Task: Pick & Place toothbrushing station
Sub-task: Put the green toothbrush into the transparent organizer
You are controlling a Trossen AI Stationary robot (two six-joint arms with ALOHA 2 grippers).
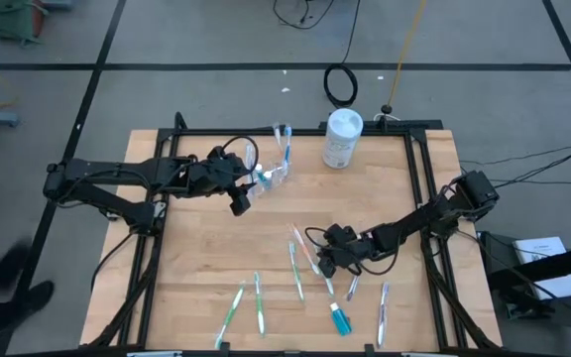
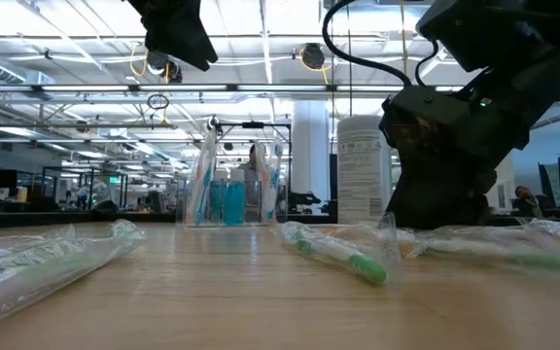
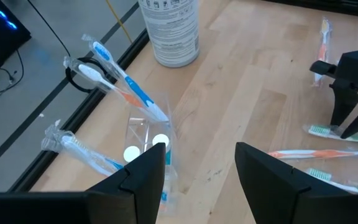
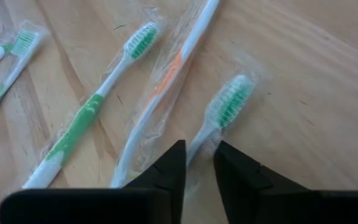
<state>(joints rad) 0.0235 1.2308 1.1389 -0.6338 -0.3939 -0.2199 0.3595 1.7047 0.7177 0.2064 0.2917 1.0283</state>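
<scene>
Wooden table (image 1: 216, 248) is carrying seven loose wrapped toothbrushes and one blue tube (image 1: 340, 320). Right gripper (image 4: 198, 163) is pinching a green-bristled toothbrush (image 4: 224, 109); left gripper (image 3: 199, 163) is gaping empty beside the clear cup (image 3: 146, 140)

Left arm stretched across from the left edge, left gripper (image 1: 242, 194) raised off the table, fingers (image 3: 138, 180) spread wide, nothing between them. Right arm reaching in from the right side, right gripper (image 1: 327, 264) down low, fingers (image 4: 166, 168) nearly together.
</scene>
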